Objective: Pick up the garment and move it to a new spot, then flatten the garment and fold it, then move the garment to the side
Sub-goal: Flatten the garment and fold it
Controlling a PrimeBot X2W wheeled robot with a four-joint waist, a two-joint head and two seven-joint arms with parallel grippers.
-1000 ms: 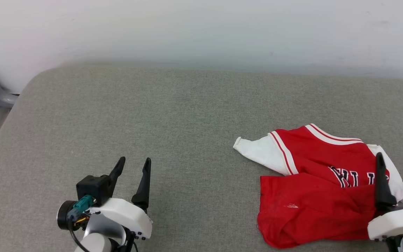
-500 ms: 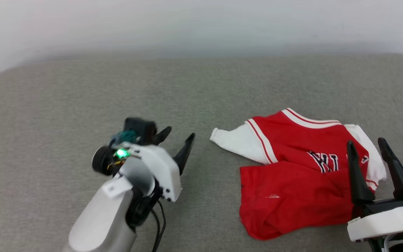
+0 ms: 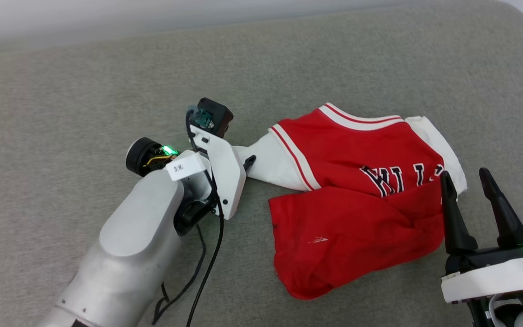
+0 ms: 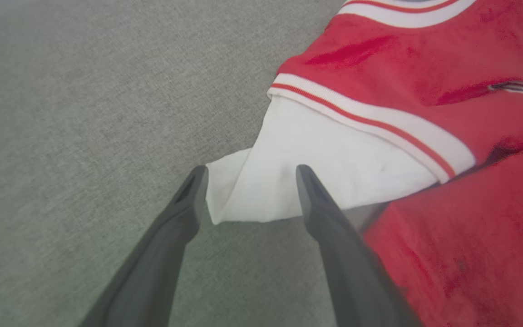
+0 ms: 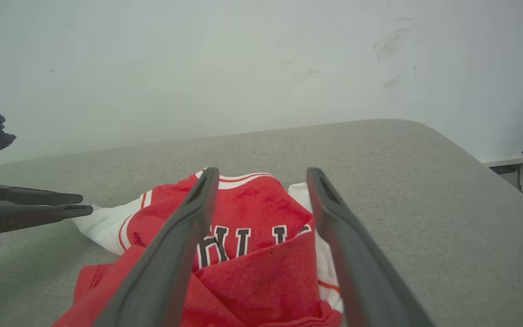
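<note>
Left gripper (image 4: 251,170) is standing wide open, fingers straddling the tip of the white sleeve (image 4: 316,181), nothing pinched yet; right gripper (image 3: 465,175) is gaping too, hovering empty by the right edge of the garment (image 3: 357,218); the shirt is lying crumpled on the grey cushion (image 3: 84,91); the pick-up looks barely begun; moving, flattening, folding and setting aside are all waiting.

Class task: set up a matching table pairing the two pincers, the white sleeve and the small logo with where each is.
Things:
1 left pincer
2 right pincer
3 white sleeve
4 small logo

Places:
A on the lower red fold
B open, astride the sleeve's end
C open, near the right edge of the garment
D sticking out leftward

Pairs: 1-B; 2-C; 3-D; 4-A
</note>
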